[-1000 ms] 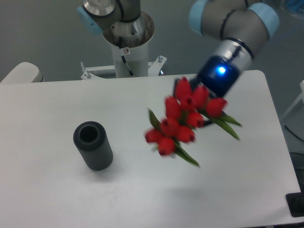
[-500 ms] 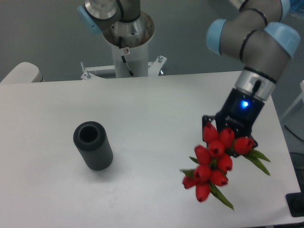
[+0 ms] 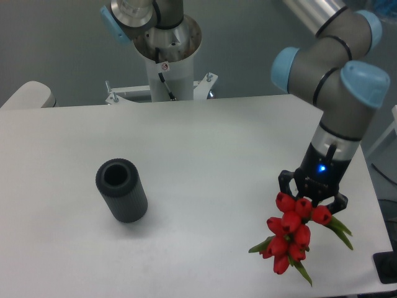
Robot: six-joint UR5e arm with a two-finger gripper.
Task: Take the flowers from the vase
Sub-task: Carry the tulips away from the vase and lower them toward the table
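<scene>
Your tool [image 3: 312, 197] is pinched around the flowers [image 3: 293, 231], gripping them where the stems bunch together just behind the red buds. The heads hang down and forward from the grip, leaves poking out to either side. The bunch is out of the vase [image 3: 121, 190], which stands upright with its mouth bare, well apart on the left half of the bench [image 3: 205, 143].

Expect the bunch to be light and floppy. The buds and leaves will likely swing when the arm turns, and the stems are thin, so a loose squeeze could let them slide while a hard one could crush them. The gathered stems look like the right place to hold, not the buds.

Mind the edges: the flowers are low over the near right corner of the bench, with the front edge and the right edge both near. A dark object [image 3: 387, 268] sits just past that corner. The widest open room is toward the middle of the bench, between the flowers and the vase, so move that way if you need space.
</scene>
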